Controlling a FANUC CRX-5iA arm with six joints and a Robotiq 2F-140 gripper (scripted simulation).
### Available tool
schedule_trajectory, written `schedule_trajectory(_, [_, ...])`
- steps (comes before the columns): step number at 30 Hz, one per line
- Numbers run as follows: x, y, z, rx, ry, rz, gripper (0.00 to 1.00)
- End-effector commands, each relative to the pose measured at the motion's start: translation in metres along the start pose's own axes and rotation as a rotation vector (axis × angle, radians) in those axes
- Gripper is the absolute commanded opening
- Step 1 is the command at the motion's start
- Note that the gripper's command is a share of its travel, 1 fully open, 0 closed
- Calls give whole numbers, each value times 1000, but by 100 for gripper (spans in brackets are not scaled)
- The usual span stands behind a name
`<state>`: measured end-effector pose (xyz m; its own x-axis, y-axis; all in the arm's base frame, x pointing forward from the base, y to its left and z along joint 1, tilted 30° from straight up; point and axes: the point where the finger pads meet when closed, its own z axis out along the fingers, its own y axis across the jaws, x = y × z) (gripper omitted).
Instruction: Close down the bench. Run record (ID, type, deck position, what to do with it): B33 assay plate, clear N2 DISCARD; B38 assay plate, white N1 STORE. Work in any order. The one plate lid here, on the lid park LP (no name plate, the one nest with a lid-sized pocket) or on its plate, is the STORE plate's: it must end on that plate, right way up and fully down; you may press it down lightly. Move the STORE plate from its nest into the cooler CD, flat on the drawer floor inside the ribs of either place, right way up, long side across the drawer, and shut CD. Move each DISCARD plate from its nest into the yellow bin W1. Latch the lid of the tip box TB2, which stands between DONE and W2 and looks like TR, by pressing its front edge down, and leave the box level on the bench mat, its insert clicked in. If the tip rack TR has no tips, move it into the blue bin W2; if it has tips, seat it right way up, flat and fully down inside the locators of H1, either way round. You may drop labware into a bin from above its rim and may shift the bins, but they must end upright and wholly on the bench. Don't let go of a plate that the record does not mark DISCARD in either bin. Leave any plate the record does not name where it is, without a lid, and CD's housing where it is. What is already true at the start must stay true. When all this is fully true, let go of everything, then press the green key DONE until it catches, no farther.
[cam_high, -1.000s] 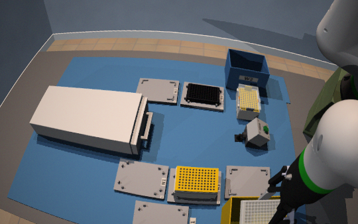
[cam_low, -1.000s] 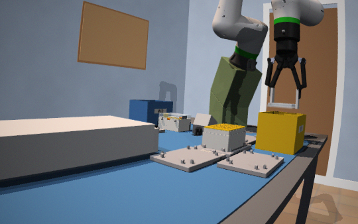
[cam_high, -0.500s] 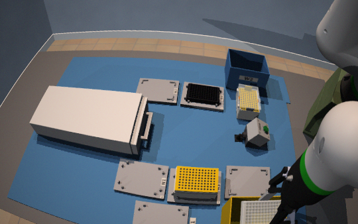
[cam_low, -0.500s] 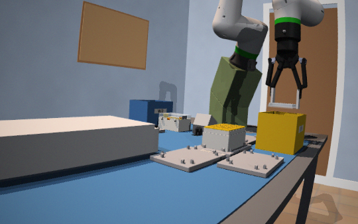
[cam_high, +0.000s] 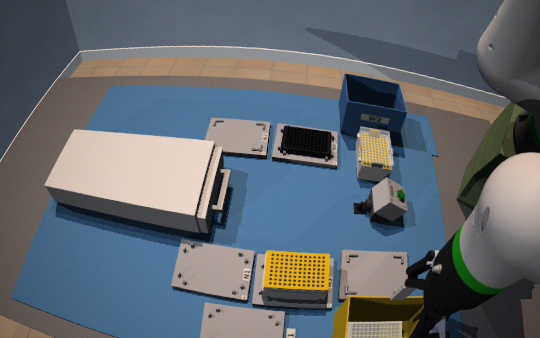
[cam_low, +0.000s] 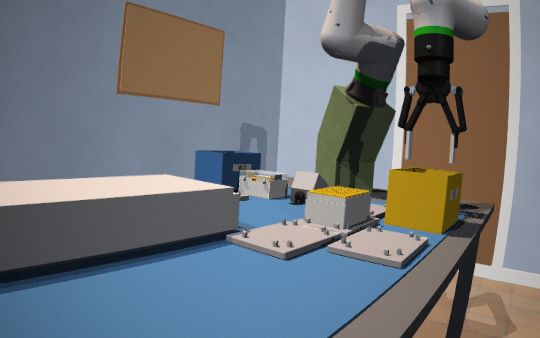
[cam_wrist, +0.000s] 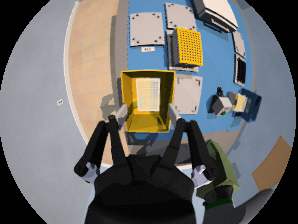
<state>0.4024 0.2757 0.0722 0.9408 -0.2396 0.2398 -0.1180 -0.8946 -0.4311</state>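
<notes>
Top view: clear plate (cam_high: 375, 330) lies inside the yellow bin (cam_high: 345, 309) at the mat's near right corner, gripper (cam_high: 417, 282) just above the bin rim. Exterior view: gripper (cam_low: 431, 145) hangs over the yellow bin (cam_low: 424, 199), fingers apart, holding nothing. Wrist view: plate (cam_wrist: 147, 94) lies flat on the bin (cam_wrist: 148, 121) floor below the spread fingers.

Blue-grey room with a brown door

A cork-brown board (cam_low: 170, 54) hangs on the wall (cam_low: 60, 100); the white-framed door (cam_low: 492, 150) stands behind the desk (cam_low: 425, 285), over a tan tiled floor (cam_low: 480, 320).
</notes>
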Motion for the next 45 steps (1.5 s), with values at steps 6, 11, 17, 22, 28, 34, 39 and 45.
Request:
schedule_trajectory(6, [0,0,0,0,0,0,66])
schedule_trajectory(11, [0,0,0,0,0,0,66])
schedule_trajectory(17, [0,0,0,0,0,0,66])
schedule_trajectory(22, [16,12,-2,0,0,-29,66])
schedule_trajectory(28, [29,21,-4,0,0,-29,66])
schedule_trajectory(34, [48,35,-6,0,0,-29,66])
schedule_trajectory(39, [64,47,-8,0,0,-29,66])
schedule_trajectory(45, [77,57,-9,0,0,-29,66])
